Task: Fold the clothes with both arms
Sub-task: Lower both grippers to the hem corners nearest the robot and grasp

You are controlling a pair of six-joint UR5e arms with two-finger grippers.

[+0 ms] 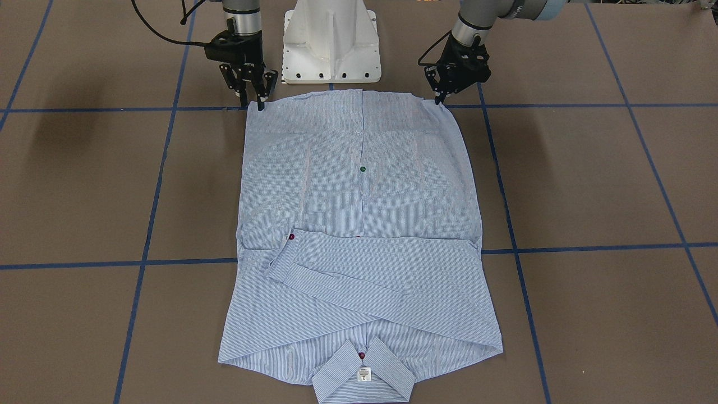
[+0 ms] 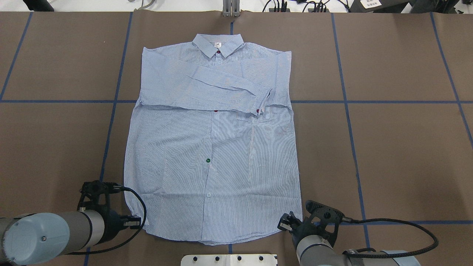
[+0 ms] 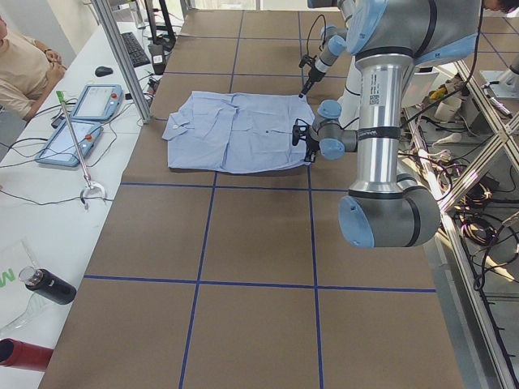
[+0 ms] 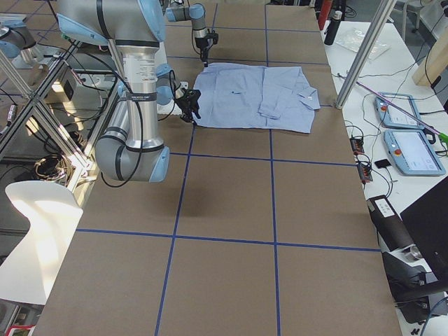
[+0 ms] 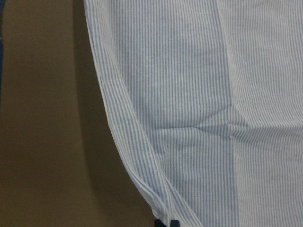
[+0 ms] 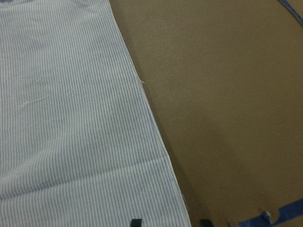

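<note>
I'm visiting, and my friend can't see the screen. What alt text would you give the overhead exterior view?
A light blue striped shirt lies flat on a brown table, collar at the far end, sleeves folded across its chest. The left gripper and right gripper sit at the two near hem corners.

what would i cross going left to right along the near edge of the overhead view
left gripper → shirt, its hem toward the robot → right gripper
</note>
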